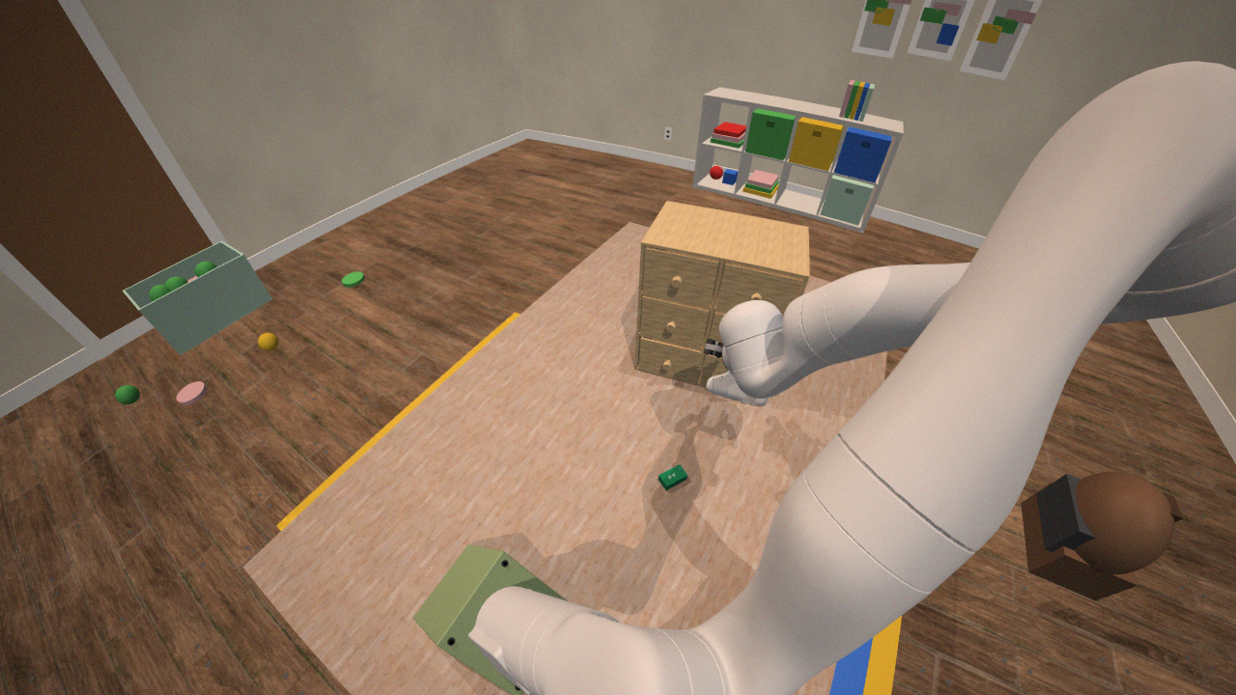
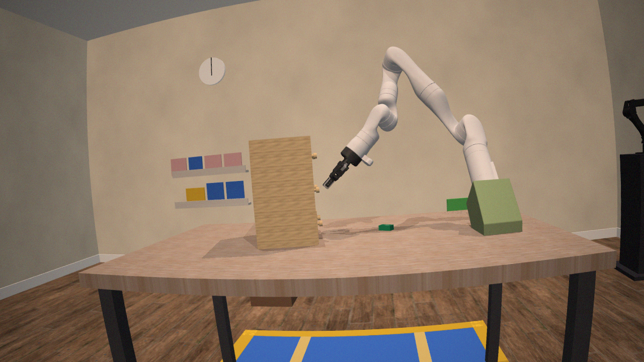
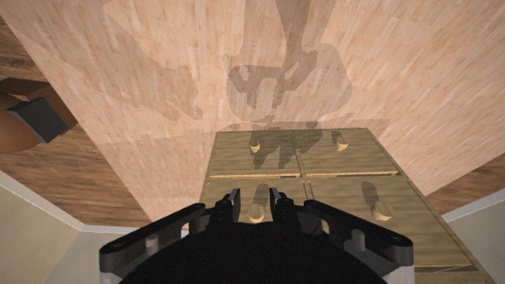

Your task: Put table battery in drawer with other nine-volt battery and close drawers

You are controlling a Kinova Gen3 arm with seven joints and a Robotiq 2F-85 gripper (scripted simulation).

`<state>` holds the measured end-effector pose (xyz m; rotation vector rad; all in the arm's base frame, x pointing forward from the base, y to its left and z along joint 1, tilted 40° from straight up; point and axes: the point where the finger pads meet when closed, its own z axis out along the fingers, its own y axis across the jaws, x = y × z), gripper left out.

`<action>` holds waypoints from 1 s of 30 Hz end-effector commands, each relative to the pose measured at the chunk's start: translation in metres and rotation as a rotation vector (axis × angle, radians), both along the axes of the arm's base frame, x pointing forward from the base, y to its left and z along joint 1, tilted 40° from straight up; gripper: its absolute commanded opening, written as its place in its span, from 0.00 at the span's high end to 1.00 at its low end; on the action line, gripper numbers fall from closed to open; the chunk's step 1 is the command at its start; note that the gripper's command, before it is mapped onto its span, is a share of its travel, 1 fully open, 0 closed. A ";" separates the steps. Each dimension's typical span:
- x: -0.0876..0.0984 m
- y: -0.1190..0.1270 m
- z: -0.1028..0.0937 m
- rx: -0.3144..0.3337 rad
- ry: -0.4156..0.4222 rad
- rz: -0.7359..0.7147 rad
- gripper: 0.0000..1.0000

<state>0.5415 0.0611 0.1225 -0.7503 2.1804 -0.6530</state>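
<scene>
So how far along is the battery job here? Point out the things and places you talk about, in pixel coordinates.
Nothing looks finished: the battery [image 1: 672, 476] [image 2: 386, 227] lies on the table [image 1: 484, 449] [image 2: 360, 256]. In hand is the approach, the open tool [image 1: 714, 347] [image 2: 327, 184] [image 3: 255, 197] near a middle drawer knob [image 3: 256, 213]. Opening, placing and closing remain.

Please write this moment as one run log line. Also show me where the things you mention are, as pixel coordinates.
hand [image 2: 326, 185] [image 3: 255, 197]: open, empty | near: drawer knob [image 3: 256, 213] | battery [image 1: 672, 477] [image 2: 386, 227]: on table | drawers: none visibly pulled open

Pale, straight-grained wood on the chest [image 1: 731, 237] [image 2: 286, 193] [image 3: 252, 155]; matt, blocky-grained wood across the tabletop [image 1: 519, 431] [image 2: 405, 256] [image 3: 158, 59]; smooth, plastic-looking white on the arm [image 1: 907, 484] [image 2: 429, 92].
</scene>
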 end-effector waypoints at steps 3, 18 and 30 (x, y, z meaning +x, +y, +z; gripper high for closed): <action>0.002 0.003 0.002 0.009 -0.011 -0.004 0.67; 0.000 0.002 0.001 0.008 -0.008 -0.005 0.67; 0.000 0.002 0.001 0.008 -0.008 -0.005 0.67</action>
